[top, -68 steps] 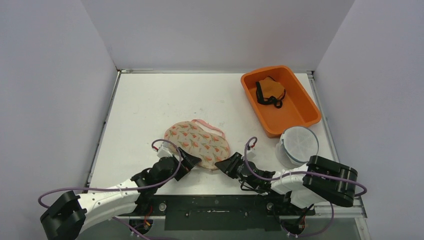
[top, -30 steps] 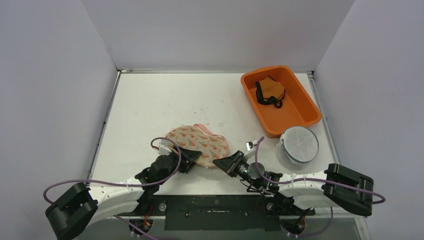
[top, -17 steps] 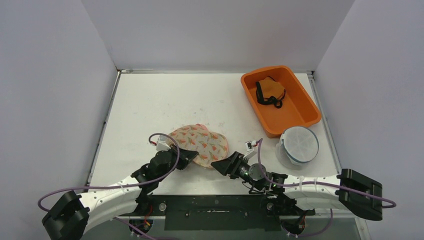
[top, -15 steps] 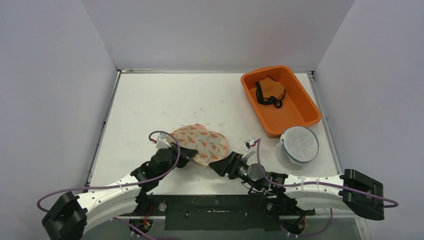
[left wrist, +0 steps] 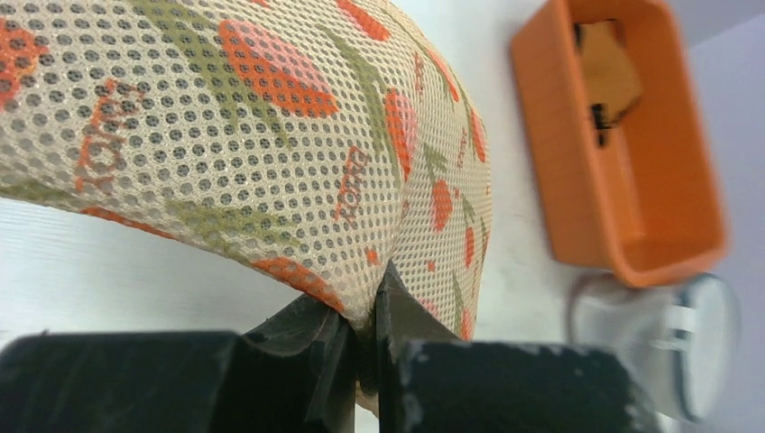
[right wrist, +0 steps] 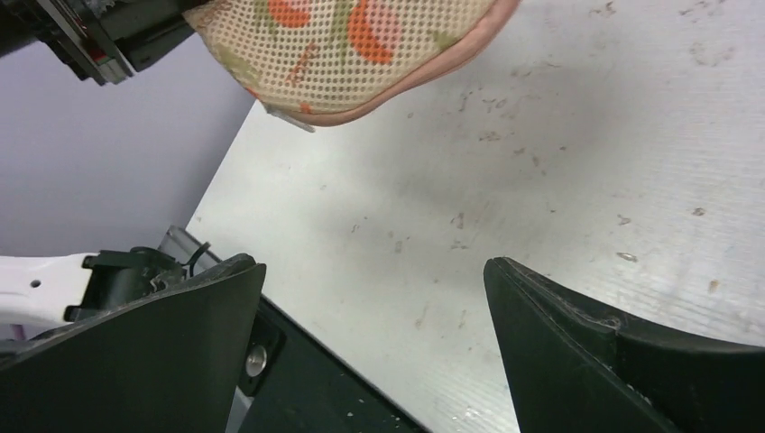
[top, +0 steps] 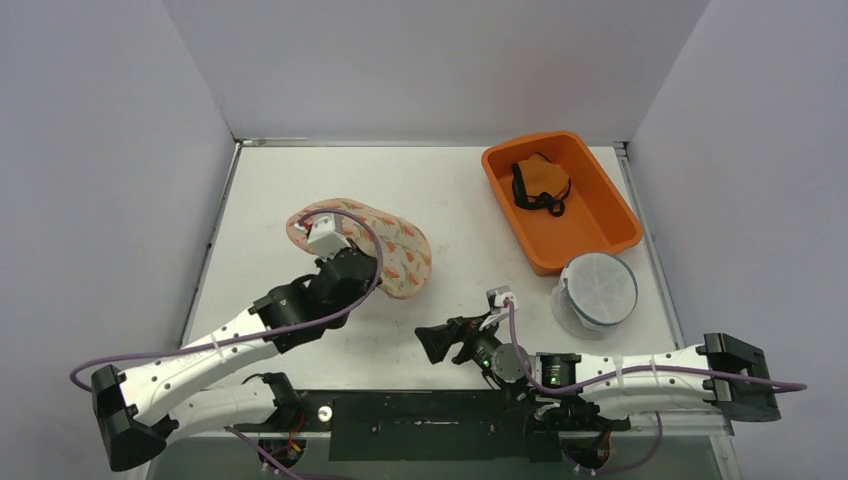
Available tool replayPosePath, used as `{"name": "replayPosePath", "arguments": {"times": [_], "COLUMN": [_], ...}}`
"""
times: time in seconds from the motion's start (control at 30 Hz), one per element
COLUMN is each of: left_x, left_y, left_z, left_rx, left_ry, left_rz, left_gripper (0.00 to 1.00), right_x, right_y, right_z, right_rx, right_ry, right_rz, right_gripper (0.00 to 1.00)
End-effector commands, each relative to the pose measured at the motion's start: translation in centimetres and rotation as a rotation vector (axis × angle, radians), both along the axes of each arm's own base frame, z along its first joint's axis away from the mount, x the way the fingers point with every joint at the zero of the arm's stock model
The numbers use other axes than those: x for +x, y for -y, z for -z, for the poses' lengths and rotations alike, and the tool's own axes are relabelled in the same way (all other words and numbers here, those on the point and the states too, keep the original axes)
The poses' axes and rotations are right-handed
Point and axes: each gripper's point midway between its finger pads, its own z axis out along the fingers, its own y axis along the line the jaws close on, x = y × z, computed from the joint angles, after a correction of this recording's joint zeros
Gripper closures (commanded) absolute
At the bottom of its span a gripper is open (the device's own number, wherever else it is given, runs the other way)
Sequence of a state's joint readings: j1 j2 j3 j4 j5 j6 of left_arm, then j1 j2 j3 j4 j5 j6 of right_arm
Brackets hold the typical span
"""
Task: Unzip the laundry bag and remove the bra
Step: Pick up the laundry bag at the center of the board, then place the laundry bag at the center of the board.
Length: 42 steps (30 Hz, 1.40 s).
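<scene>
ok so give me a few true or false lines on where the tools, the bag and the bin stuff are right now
1. The left tool is shut on an edge of the mesh laundry bag. True.
2. The right tool grips the bag as well. False: it is open, holds nothing and is apart from the bag.
3. The orange bin is empty. False: an orange and black item lies in it.
4. A round clear container with a white lid stands on the table just on the near side of the bin. True.
</scene>
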<state>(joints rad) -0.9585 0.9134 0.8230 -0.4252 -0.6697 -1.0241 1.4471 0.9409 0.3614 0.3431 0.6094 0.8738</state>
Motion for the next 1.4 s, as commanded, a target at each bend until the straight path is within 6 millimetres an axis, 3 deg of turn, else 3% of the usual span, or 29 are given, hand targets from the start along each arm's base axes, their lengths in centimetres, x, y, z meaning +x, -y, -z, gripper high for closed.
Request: {"name": "replayPosePath", "arguments": {"times": [0.0,0.1,0.3,0.5,0.57,0.73,1.03,1.37], "left_x": [0.3,0.0,-0.5,-1.3,-1.5,-2.2,-2.9,-2.7], "left_y": [-5.3,-5.9,-3.1,-1.7,-1.5,-1.4,-0.4,-0.2], "left_z": [-0.5,-1.4,-2.8,-3.6,-3.6,-3.3,-2.0,-1.8], "left_rx": [0.404,0.409,0.197,0.033,-0.015,-0.095,-0.15,-0.168], "left_ry": [0.005,-0.009,-0.004,-0.068,-0.096,-0.164,-0.276,-0.319], "left_rz": [-0.17,-0.208,-0.099,-0.1,-0.116,-0.151,-0.16,-0.176], "left_gripper": [1.0,1.0,1.0,1.0,1.0,1.0,1.0,1.0], "right_x": [1.6,1.2,0.4,-0.2,-0.1,-0.1,1.4,1.9], "right_y": [1.8,1.1,-2.2,-5.5,-5.8,-6.1,-5.3,-5.8], "right_z": [-2.0,-2.6,-4.0,-5.0,-5.4,-6.5,-6.5,-6.5], "right_rx": [0.115,0.099,0.05,0.065,0.094,0.175,0.198,0.195], "right_ry": [0.099,0.135,0.22,0.24,0.238,0.239,0.188,0.154], "right_rz": [0.097,0.028,-0.088,-0.157,-0.15,-0.165,-0.126,-0.155], "right_gripper": [0.02,0.02,0.08,0.2,0.22,0.16,0.33,0.46]}}
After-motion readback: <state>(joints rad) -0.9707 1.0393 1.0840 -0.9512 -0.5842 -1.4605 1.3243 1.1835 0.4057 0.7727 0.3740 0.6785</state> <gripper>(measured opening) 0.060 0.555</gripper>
